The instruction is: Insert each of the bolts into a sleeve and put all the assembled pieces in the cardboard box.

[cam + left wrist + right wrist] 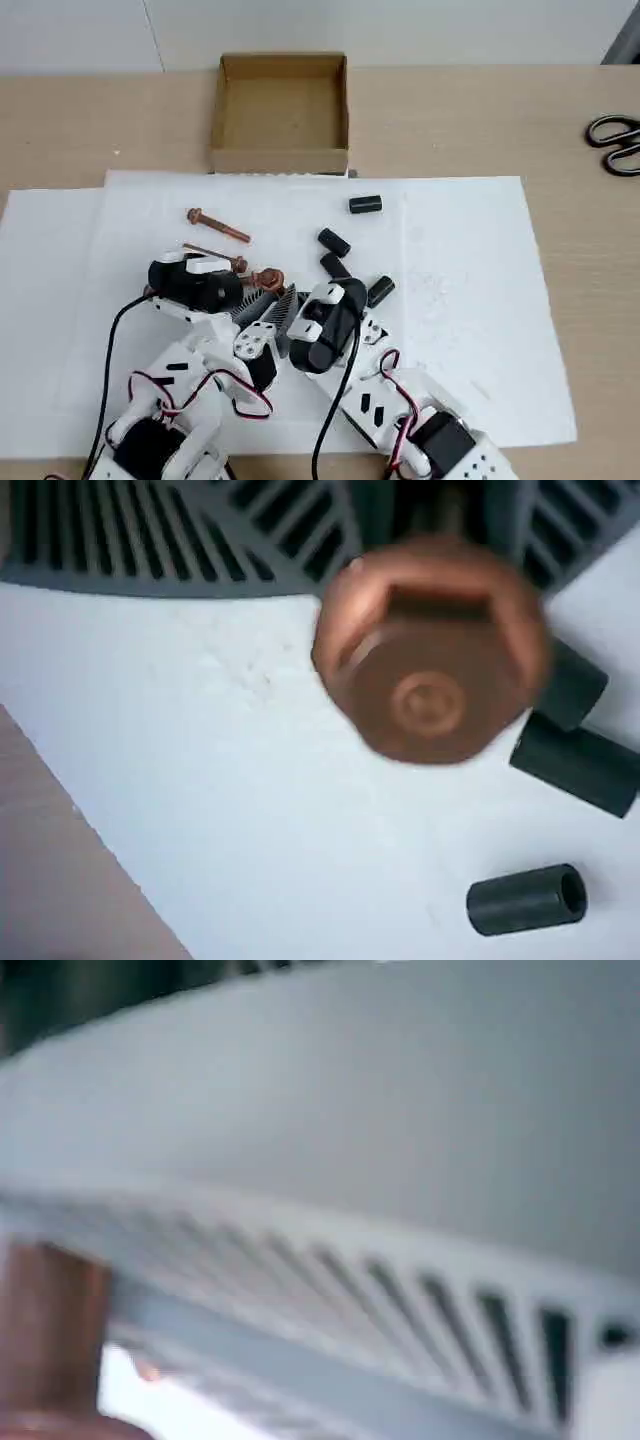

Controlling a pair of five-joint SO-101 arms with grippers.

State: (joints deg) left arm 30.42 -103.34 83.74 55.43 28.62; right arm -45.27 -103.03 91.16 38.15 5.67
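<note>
The left hand [262,293] is clenched on a copper-coloured hex-head metal bolt [430,670]. In the left wrist view the shank disappears between its dark slotted jaws and the hexagonal head stands free. I cannot tell whether the right hand [290,310] is clenched or released. It sits just beside the left hand, over the white paper sheet [470,300] toward the near edge of the table [560,110].

The step in hand looks like mating this bolt with a sleeve. To do it well, enough bare shank should stand clear of the jaws to enter the bore. The shank's axis should be lined up with the bore before any push. A round sleeve loose on paper will probably roll or skid if struck off-centre, so a slow advance seems wise, with the other hand steadying the sleeve.

The nearest black cylindrical sleeve [335,265] lies on the paper near the held bolt, on the side toward the table's right edge and apart from both hands. A second sleeve [333,242] lies just beyond it, a third sleeve [380,290] closer to the right edge, and a fourth sleeve [365,204] farther off. The open brown cardboard box [280,110] stands well apart from the hands, at the middle of the far edge.
</note>
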